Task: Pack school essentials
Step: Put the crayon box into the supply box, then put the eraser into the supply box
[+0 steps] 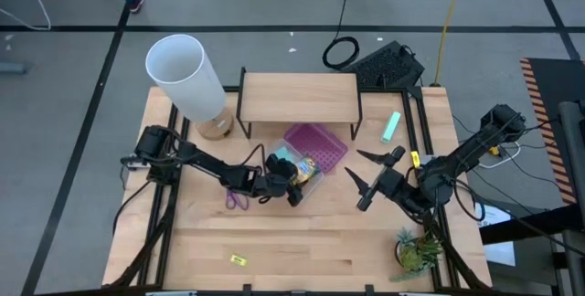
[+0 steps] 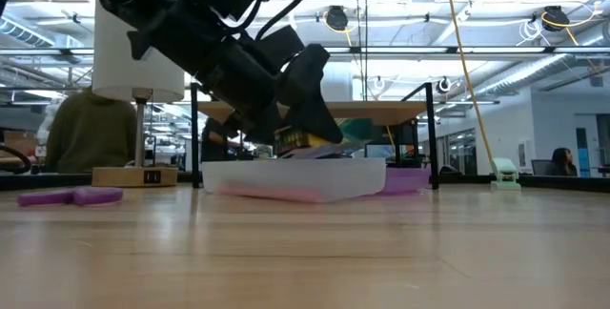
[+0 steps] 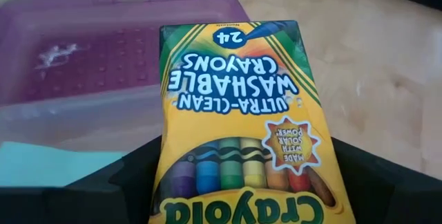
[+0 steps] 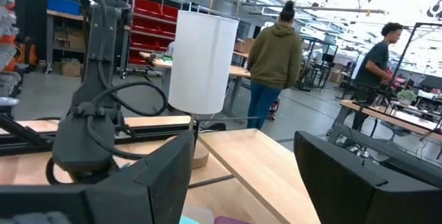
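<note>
The crayon box [image 3: 238, 124] is yellow with a green band across its far end, printed "Ultra-Clean Washable Crayons" and "24", with a row of crayons drawn along its front (purple, blue, green, yellow, orange, red). The left hand [image 1: 294, 186] holds it clamped between its dark fingers [image 3: 131, 182], tilted over the open clear case [image 2: 295, 177] in the middle of the bench [image 1: 302, 241]. The case's purple lid [image 1: 315, 145] lies folded back toward the wooden riser [image 1: 299, 97]. A light blue pad [image 3: 41, 165] already lies in the case, one of it.

One pair of purple-handled scissors [image 1: 237, 199] lies flat on the bench just beside the left arm, outside the case. One tiny yellow piece [image 1: 239, 259] sits near the front edge, well apart from everything. One pale green marker-like item [image 1: 391, 127] lies near the right rear.

The right hand [image 1: 368, 175] hangs to the right of the case with its fingers partly open, holding nothing. One potted plant [image 1: 419, 250] stands at the front right, one white lamp [image 1: 187, 77] at the rear left.
</note>
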Tool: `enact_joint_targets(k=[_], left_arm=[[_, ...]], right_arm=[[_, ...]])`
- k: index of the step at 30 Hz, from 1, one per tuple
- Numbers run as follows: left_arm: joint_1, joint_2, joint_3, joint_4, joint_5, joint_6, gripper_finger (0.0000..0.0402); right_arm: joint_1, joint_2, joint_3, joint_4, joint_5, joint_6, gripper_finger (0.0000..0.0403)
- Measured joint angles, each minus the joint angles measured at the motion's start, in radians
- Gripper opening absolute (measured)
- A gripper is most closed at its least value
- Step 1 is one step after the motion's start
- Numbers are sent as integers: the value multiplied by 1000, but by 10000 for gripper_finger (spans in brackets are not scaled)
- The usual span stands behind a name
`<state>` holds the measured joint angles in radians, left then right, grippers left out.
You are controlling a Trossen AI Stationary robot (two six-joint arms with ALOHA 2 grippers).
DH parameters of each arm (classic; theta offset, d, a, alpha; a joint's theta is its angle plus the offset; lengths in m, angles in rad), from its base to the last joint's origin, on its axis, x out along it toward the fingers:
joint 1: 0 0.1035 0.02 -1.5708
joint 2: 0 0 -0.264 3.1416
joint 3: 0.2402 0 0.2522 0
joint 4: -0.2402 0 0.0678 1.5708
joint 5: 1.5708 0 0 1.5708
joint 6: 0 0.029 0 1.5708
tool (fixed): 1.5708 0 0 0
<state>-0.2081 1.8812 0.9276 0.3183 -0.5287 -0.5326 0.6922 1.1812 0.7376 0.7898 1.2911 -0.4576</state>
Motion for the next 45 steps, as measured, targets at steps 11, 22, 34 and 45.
enact_joint_targets(k=[11, 22, 34, 45], left_arm=[[-1, 10, 0, -1, -9, -92, 336], [-1, 14, 0, 27, 2, -127, 391], [-5, -230, 1, -153, 142, 180, 392], [-129, -504, -1, -1099, 284, -160, 392]], right_arm=[[0, 0, 0, 0, 27, 0, 246], [0, 0, 0, 0, 25, 0, 246], [26, 0, 0, 4, 77, -11, 246], [67, 0, 0, 51, 73, -26, 246]])
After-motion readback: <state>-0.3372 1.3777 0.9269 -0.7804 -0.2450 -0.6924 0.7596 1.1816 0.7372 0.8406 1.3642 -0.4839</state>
